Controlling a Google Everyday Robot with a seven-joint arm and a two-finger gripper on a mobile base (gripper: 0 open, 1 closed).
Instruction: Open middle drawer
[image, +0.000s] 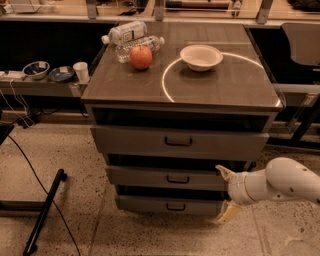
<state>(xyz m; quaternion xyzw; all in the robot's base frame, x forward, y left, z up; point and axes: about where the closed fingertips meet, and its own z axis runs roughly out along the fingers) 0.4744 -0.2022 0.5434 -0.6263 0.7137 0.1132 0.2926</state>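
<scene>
approach step: the open claw (225, 192) hangs right of the middle drawer (140, 176) and must next reach its handle (178, 178).

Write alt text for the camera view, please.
The gripper, jaws open, hangs by the right end of the middle drawer, away from its centre handle. An apple, bottles and a bowl sit on the cabinet top.
</scene>
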